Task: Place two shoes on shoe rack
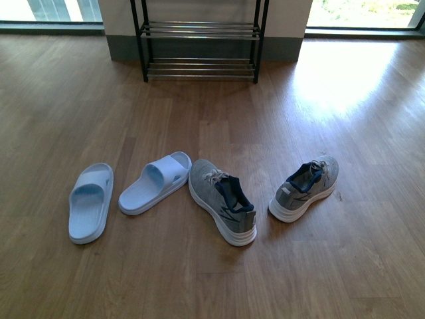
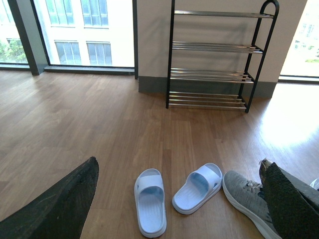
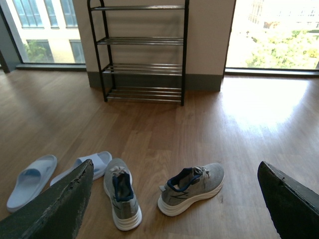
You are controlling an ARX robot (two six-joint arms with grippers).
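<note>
Plainly, front view: left-hand shoe (image 1: pixel 221 199) and right-hand shoe (image 1: pixel 305 188) sit apart on the floor (image 1: pixel 199 286), beside 2 slippers (image 1: pixel 154 183), well short of the rack (image 1: pixel 199 30). Left wrist view: left gripper (image 2: pixel 178 164) spread, empty. Right wrist view: right gripper (image 3: pixel 174 165) spread, empty.

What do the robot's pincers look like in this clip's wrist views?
Left pincer: two broad, wedge-shaped fingers, black with a rough, grainy surface. Right pincer: the same dark, coarse fingers, edges slightly worn. No cables or markings show; the front view shows neither arm.
</note>
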